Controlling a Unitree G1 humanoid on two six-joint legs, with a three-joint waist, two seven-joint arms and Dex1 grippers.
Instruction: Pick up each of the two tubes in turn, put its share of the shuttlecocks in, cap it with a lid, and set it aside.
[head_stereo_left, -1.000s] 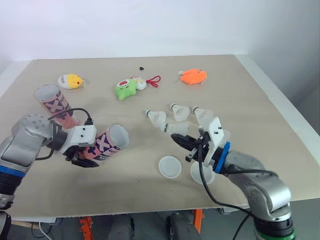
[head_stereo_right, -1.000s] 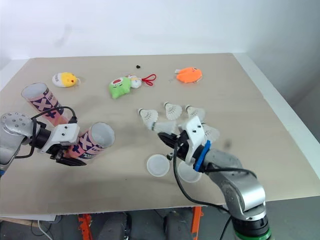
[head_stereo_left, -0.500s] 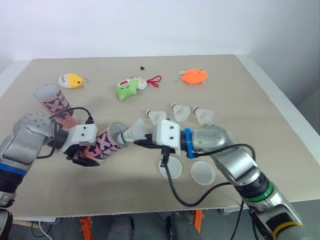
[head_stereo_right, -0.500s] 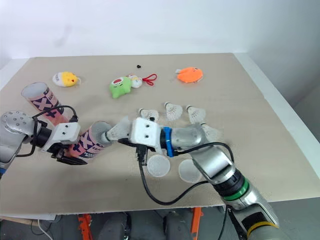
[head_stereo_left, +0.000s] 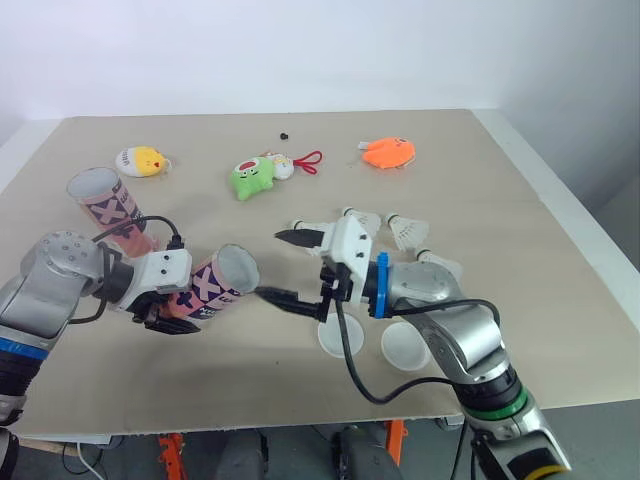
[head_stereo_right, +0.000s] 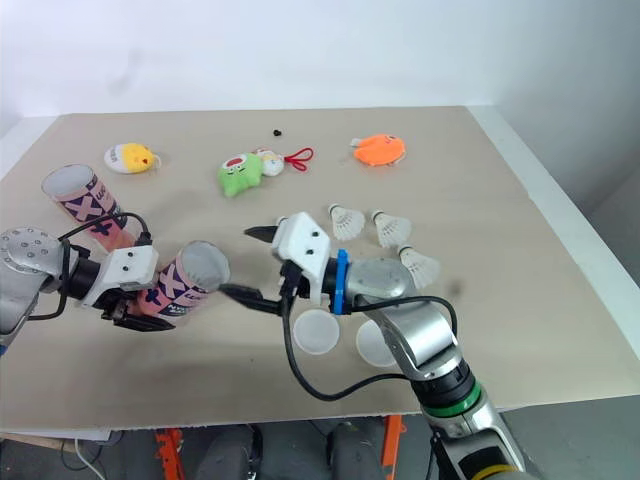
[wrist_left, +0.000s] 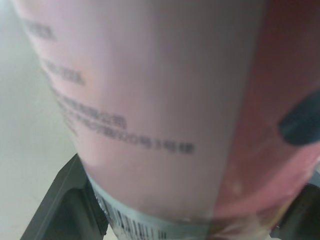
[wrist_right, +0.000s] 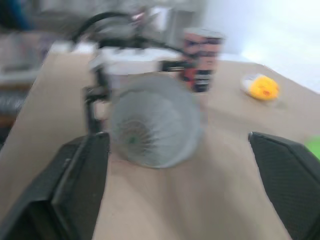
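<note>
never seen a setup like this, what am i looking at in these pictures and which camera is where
This is a two-armed humanoid robot working at a table. The two wide pictures come from cameras in its head, looking down over its arms, and they show the same scene. The two close-ups each come from a camera on one wrist.

The left jaws are shut on a tube, held tilted with its open mouth toward the right arm. The left wrist picture is a close look at it. The right jaws are wide open, holding nothing, in front of that mouth. The right wrist picture looks into the tube, where a shuttlecock sits.

On the table lie a second tube, loose shuttlecocks, two lids, a yellow toy, a green toy and an orange toy.
</note>
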